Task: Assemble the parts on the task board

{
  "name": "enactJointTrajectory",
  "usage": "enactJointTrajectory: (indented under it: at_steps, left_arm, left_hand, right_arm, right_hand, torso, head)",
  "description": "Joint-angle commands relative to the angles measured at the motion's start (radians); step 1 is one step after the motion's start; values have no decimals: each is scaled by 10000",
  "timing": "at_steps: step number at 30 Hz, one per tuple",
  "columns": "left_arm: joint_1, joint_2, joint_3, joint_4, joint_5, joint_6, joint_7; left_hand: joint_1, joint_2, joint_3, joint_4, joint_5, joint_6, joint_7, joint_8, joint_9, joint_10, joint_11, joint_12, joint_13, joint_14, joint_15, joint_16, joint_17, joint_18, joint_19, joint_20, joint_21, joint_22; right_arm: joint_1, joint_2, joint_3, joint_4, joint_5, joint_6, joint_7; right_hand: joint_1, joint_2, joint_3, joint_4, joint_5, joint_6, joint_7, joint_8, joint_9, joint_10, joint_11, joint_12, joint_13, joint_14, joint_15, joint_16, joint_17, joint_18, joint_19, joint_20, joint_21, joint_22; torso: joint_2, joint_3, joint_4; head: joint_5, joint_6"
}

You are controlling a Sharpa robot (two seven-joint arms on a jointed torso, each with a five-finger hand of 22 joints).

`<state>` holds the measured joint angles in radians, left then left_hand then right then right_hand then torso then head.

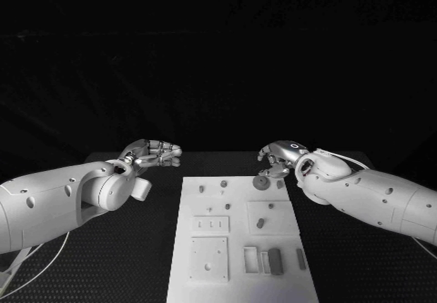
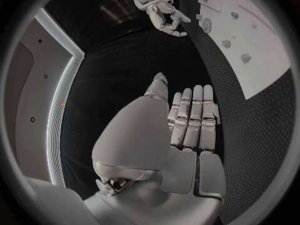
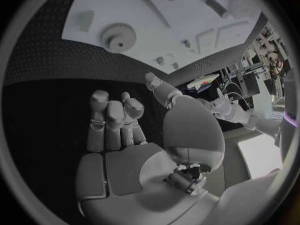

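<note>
Both hands, left hand (image 1: 153,153) and right hand (image 1: 278,158), hover empty off the task board's (image 1: 239,265) far corners.

The far edge of the task board (image 1: 239,252) is flanked by both hands: the left hand (image 1: 152,153) is held off its far left corner, over the black table (image 1: 136,252), and the right hand (image 1: 278,159) hangs just beyond its far right corner. Between them, a strip along the far edge is left free for passage. Near the far right corner, a gear (image 1: 261,182) stands on the board just beside the right hand. Toward the near right corner, an upright block (image 1: 274,261) and a slim bar (image 1: 300,257) rise from the board.
</note>
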<state>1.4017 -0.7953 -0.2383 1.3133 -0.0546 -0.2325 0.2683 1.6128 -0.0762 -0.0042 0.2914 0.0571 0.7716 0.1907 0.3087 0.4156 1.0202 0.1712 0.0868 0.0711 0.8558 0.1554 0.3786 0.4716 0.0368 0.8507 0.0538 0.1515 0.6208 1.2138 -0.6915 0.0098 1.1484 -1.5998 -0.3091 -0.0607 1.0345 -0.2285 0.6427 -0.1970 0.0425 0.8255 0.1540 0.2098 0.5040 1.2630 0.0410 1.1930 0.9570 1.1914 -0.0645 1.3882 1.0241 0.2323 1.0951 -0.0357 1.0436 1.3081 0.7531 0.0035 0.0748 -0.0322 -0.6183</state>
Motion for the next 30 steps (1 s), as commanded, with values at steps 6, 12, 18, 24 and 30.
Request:
enactJointTrajectory:
  at_steps: [6, 12, 18, 24, 30]
  left_arm:
    - [6, 38, 10, -32, -16, 259, 224]
    - [5, 91, 7, -88, -11, 236, 150]
    - [3, 123, 5, -118, -11, 226, 134]
    - [2, 158, 5, -147, -11, 216, 103]
    - [1, 191, 5, -145, -11, 237, 97]
  left_hand:
    - [16, 29, -55, -13, -54, 1, -65, -9, -9, -39, -54, -46, -11, -26, 25, -38, 21, 130, 10, 48, -66, -14]
    - [20, 44, -54, -13, -53, -6, -57, -14, -12, -45, -48, -54, -12, -21, 24, -40, 28, 129, 15, 46, -68, -14]
    - [22, 52, -54, -12, -54, -10, -50, -16, -13, -49, -44, -60, -13, -18, 25, -43, 32, 129, 17, 45, -70, -14]
    - [25, 60, -53, -12, -53, -12, -46, -18, -14, -51, -41, -63, -13, -16, 25, -45, 36, 129, 20, 44, -71, -14]
    - [28, 67, -51, -12, -53, -12, -43, -18, -15, -51, -39, -65, -13, -14, 24, -47, 39, 129, 21, 43, -72, -14]
  right_arm:
    - [-27, 210, -2, -610, 64, 895, 566]
    - [-155, 407, -3, -970, -108, 1074, 672]
    - [-266, 621, -6, -1285, -219, 1002, 700]
    - [-344, 832, -12, -1517, -282, 926, 746]
    - [-413, 1056, -24, -1812, -315, 970, 781]
  right_hand:
    - [19, 52, -102, -31, 61, -46, 37, -11, 16, -75, 26, 59, 19, -47, 16, 69, 39, 295, -77, 9, -65, 38]
    - [57, 98, -131, -69, 62, -37, 33, 4, 26, -81, 24, 78, 27, -31, 18, 99, 88, 295, -87, 14, -64, 42]
    - [59, 138, -157, -84, 61, -34, 33, 13, 31, -86, 23, 88, 31, -22, 17, 118, 115, 295, -91, 20, -61, 45]
    - [63, 226, -192, -105, 61, -22, 30, 29, 40, -91, 21, 106, 37, -12, 16, 143, 146, 295, -93, 26, -56, 49]
    - [40, 313, -238, -117, 61, 1, 25, 52, 50, -89, 17, 128, 44, 35, 12, 184, 218, 295, -86, 30, -45, 55]
  torso:
    - [13, 41, -25]
    - [5, 23, -13]
    - [9, 11, 5]
    - [7, 3, 10]
    - [8, -9, 13]
  head:
    - [-44, 29]
    - [-95, 11]
    - [-86, -1]
    - [-66, -16]
    - [-60, -38]
